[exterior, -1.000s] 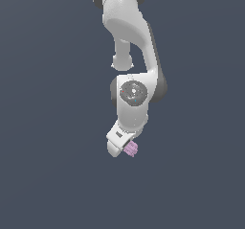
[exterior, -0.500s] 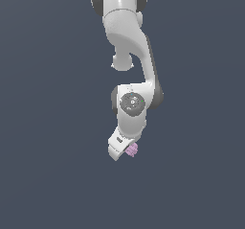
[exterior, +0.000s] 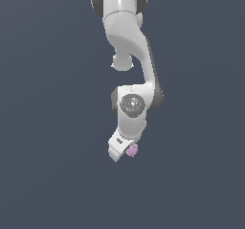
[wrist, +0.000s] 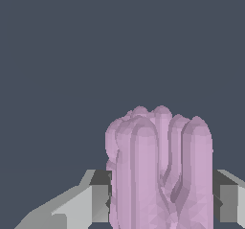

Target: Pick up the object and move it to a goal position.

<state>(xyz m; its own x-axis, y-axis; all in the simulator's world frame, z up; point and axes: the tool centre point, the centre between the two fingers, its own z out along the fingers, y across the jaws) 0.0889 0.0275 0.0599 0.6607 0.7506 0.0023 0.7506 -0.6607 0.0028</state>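
Observation:
The object, a small pale pink-lilac block (exterior: 132,150) with ridged sides, sits between the fingers of my white gripper (exterior: 125,152) at the lower end of the arm in the exterior view. In the wrist view the block (wrist: 160,170) fills the space between the two grey fingertips (wrist: 98,197), which press on its two sides. The gripper is shut on the block and holds it where it stood, tilted toward the exterior view's left.
Only a plain dark grey-blue background shows around the arm (exterior: 129,41). No table edge, container or goal marker is visible.
The arm has shifted slightly, the wrist and gripper sinking a little to the block. The grip on the block is new.

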